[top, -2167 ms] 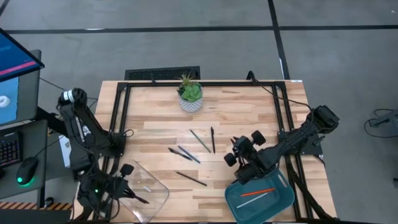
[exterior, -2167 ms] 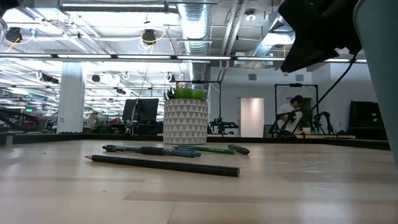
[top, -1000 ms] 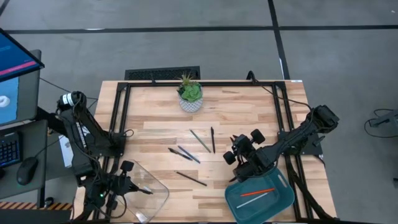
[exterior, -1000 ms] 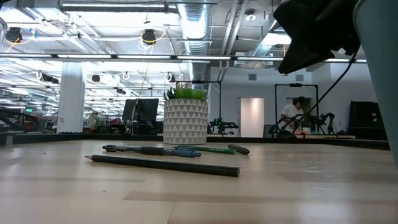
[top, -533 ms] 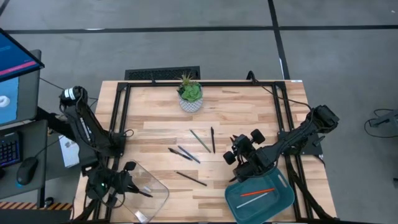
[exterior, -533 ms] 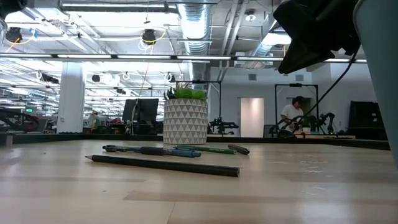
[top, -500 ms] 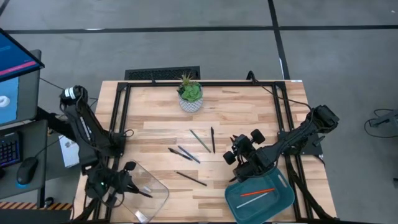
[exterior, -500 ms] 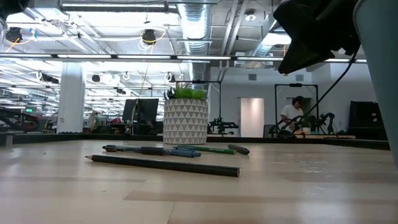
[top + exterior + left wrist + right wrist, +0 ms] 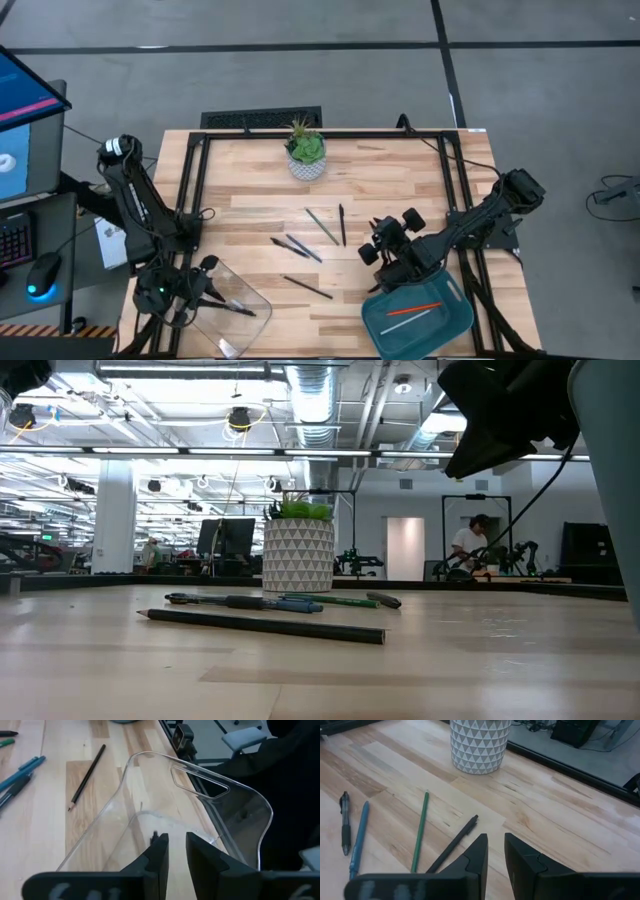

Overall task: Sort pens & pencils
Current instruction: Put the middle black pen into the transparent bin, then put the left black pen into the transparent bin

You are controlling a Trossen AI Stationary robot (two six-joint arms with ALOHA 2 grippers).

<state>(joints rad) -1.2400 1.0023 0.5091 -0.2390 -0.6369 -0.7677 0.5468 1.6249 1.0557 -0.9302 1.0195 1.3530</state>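
Observation:
Several pens and pencils lie flat on the wood: a grey-green one (image 9: 322,226), a black pen (image 9: 342,224), blue pens (image 9: 300,247) and a dark pencil (image 9: 307,288). An orange-red stick (image 9: 415,308) and a white one (image 9: 410,318) lie in the teal tray (image 9: 455,325). My left gripper (image 9: 177,845) hovers over the clear tray (image 9: 220,800), narrowly open with nothing between its fingers. A small dark bit (image 9: 154,836) shows at one fingertip; I cannot tell what it is. My right gripper (image 9: 495,847) hovers narrowly open to the right of the black pen (image 9: 452,845).
A potted plant in a white patterned pot (image 9: 306,158) stands at the far middle of the table. A black frame (image 9: 195,180) runs round the table's edges. The clear tray (image 9: 245,322) sits at the near left corner, the teal tray at the near right.
My left arm has shifted. Its gripper has tipped and sunk a little lower over the clear tray, reaching slightly toward the table's right edge. The pens on the table and my right arm have stayed where they were.

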